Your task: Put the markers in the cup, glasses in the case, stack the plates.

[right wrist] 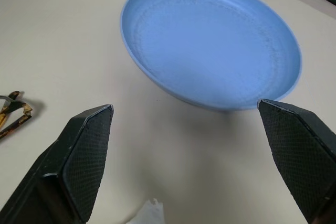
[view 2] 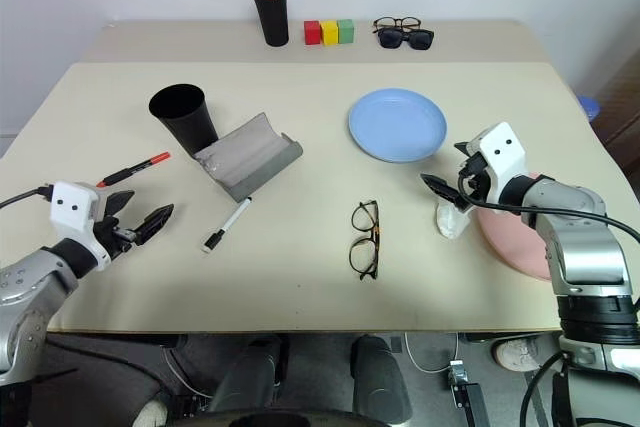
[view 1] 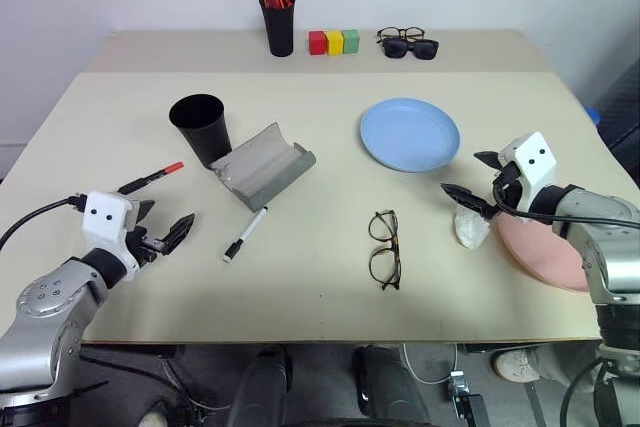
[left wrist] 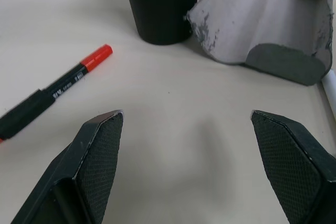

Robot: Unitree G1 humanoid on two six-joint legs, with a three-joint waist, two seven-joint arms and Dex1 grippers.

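Nearest you, the left gripper (view 1: 165, 237) hangs over bare tabletop at the near left, fingers spread wide and holding nothing. The right gripper (view 1: 478, 182) sits at the near right with its jaws equally wide apart and empty; a crumpled white scrap (view 1: 471, 228) lies just below it, touching the rim of the salmon pink plate (view 1: 540, 252), which the right arm partly covers.

Between the two grippers, near the table's front middle, you see the dark-framed glasses (view 1: 384, 249) lying folded shut on the beige table (view 1: 300, 287). To their left lies the white-bodied marker with a black cap (view 1: 246, 234), its far end just beside the case. The black-bodied marker with a red cap (view 1: 150, 179) lies to the left of the cup, close ahead of the left gripper.

Further on, the grey case (view 1: 262, 165) lies open, its lining facing up, touching or nearly touching the wide black cup (view 1: 201, 128), which stands upright and empty. The light blue plate (view 1: 410, 134) rests alone, right of centre, well apart from the pink one.

At the far edge you find a slim black pen cup with red and orange pens (view 1: 278, 15), three blocks, red, yellow and green (view 1: 333, 42), and black sunglasses with a second pair of spectacles (view 1: 408, 43).
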